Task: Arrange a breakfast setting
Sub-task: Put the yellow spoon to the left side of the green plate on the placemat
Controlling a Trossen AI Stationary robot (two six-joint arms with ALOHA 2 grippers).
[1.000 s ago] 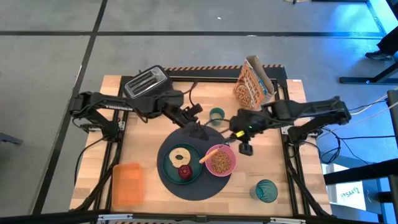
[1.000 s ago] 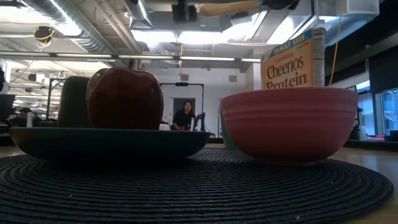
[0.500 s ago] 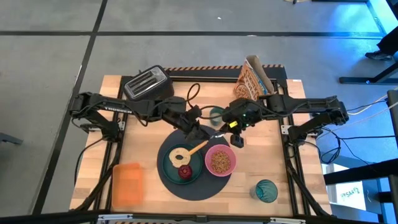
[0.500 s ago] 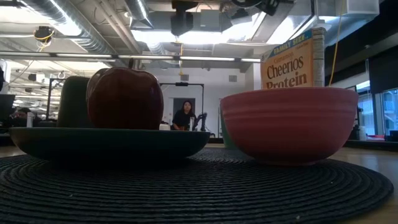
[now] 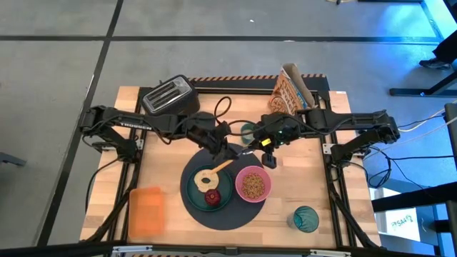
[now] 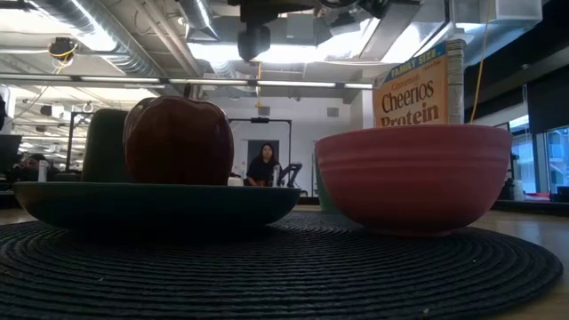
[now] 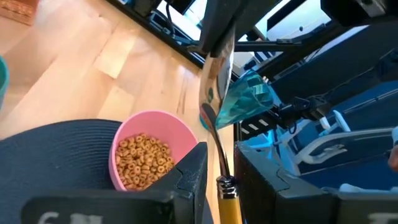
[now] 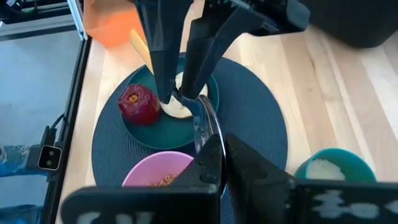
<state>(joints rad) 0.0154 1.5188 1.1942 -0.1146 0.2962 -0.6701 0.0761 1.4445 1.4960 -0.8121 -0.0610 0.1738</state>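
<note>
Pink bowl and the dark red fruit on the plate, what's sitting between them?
Nothing loose. The high view shows only the teal plate rim and a strip of grey mat between the pink bowl and the fruit.

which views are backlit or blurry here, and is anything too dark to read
Low view: bright ceiling lights backlight the apple and teal plate, leaving both nearly silhouetted; the mat nearest the lens is soft. Left wrist view: the spoon bowl is blurred, with blue glare behind. High view: evenly lit, sharp.
</note>
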